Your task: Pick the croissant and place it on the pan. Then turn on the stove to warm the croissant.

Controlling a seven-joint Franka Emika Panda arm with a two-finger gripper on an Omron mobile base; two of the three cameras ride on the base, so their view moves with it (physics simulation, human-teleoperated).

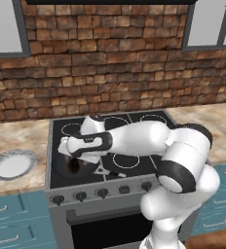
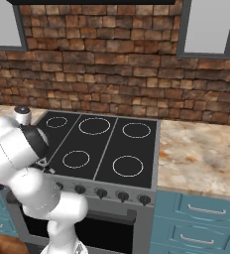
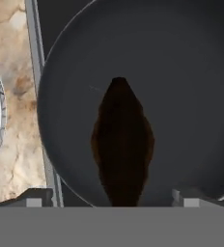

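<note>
Now the croissant (image 3: 122,147) is lying inside the pan (image 3: 181,87), near the middle of its black floor. The hand (image 3: 113,197) is hovering right above the pan, its fingers (image 3: 34,197) standing apart on either side of the croissant and gripping nothing. The pan is sitting on the stove (image 1: 134,163), and the white plate (image 1: 11,165) is resting on the counter (image 1: 17,136) beside the pan.
</note>
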